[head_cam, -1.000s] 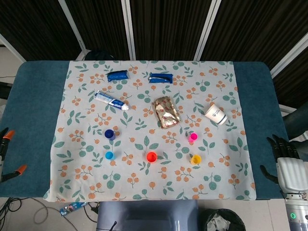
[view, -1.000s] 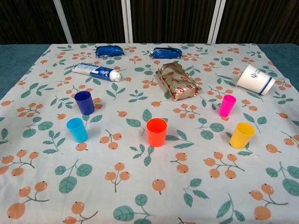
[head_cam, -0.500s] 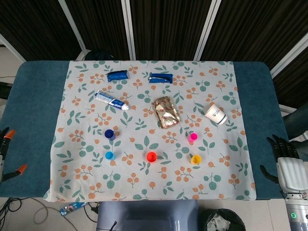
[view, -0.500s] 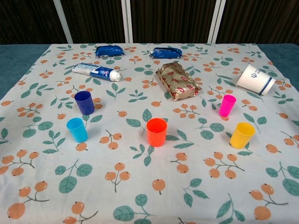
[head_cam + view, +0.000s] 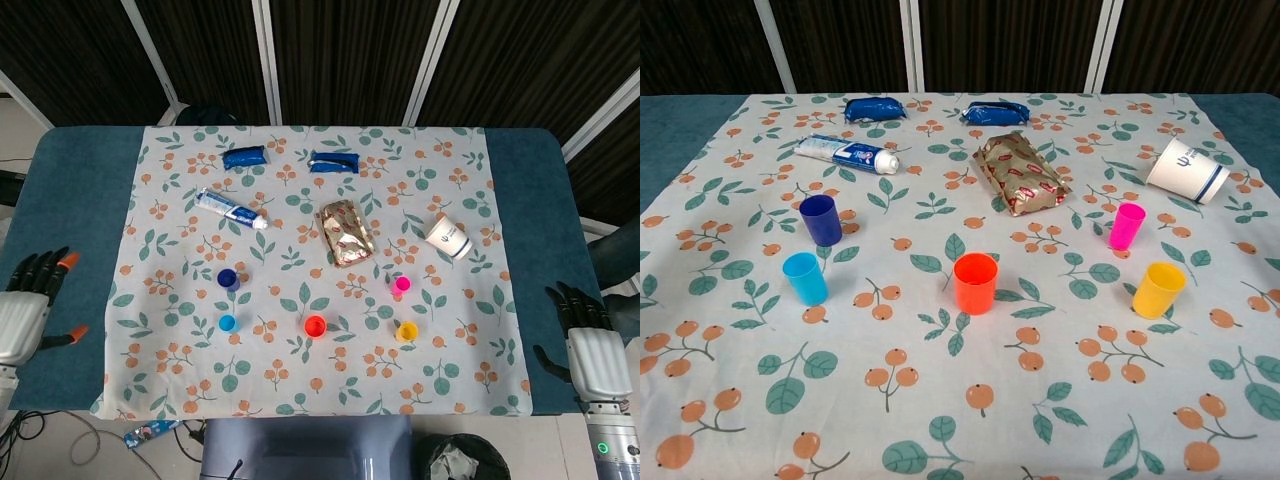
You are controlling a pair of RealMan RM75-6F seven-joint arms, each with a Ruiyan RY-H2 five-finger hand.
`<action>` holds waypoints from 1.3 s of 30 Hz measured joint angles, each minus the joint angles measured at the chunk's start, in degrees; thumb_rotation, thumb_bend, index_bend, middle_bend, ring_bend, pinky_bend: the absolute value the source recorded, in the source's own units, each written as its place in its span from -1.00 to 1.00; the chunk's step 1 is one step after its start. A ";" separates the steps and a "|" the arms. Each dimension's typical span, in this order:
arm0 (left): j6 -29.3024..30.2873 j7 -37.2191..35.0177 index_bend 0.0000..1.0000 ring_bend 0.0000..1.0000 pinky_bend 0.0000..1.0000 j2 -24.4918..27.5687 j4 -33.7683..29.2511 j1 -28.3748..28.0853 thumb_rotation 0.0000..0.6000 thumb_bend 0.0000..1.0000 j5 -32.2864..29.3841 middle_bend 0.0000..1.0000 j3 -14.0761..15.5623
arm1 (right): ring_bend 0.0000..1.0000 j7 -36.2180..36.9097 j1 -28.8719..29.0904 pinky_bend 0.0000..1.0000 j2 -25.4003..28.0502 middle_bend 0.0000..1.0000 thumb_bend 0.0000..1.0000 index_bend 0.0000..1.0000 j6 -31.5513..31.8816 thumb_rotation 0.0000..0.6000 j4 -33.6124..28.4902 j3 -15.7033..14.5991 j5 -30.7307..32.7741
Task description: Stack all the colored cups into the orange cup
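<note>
your orange cup (image 5: 975, 283) stands upright near the middle of the worktop's (image 5: 85, 215) front half, mouth up and nothing inside it; none of the other cups is stacked in it; toward the left edge you have the dark blue cup (image 5: 821, 219) and, just in front of it, the light blue cup (image 5: 805, 278), both upright and empty, a little apart from each other; toward the right edge the pink cup (image 5: 1127, 225) stands with the yellow cup (image 5: 1159, 289) in front of it, also upright and empty; a white paper cup (image 5: 1185, 170) lies on its side nearer the right edge, its opening facing left; further back lie a toothpaste tube (image 5: 846, 154), a gold snack packet (image 5: 1019, 174) and two blue packets (image 5: 873, 108) by the back edge; your left hand (image 5: 28, 310) sits at the left edge over the bare blue surface, fingers spread, holding nothing; your right hand (image 5: 588, 345) sits at the right edge, fingers likewise apart and empty; both are well apart from every cup
</note>
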 measured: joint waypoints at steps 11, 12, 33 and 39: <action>-24.33 8.98 -0.71 -1.00 -0.93 3.37 -5.85 -16.84 1.00 -0.79 -15.66 -0.99 -6.19 | -0.80 -1.29 -0.34 -0.73 -0.50 -0.81 -0.34 -0.78 0.78 1.00 -0.89 0.24 0.63; -25.39 10.54 -0.69 -1.00 -0.93 3.17 -6.01 -17.93 1.00 -0.79 -17.00 -0.99 -6.35 | -0.80 -1.16 -0.39 -0.73 -0.48 -0.81 -0.34 -0.78 0.82 1.00 -0.91 0.28 0.69; -26.72 36.74 -0.56 -1.00 -0.92 -16.26 -1.24 -34.65 1.00 -0.78 -43.34 -0.96 -2.98 | -0.80 -0.17 -0.89 -0.73 0.13 -0.81 -0.34 -0.78 1.41 1.00 -0.40 0.69 1.33; -23.78 37.98 -0.48 -1.00 -0.92 -21.03 1.58 -36.54 1.00 -0.73 -45.11 -0.94 -2.69 | -0.80 0.21 -1.04 -0.73 0.29 -0.81 -0.34 -0.78 1.65 1.00 -0.32 0.94 1.66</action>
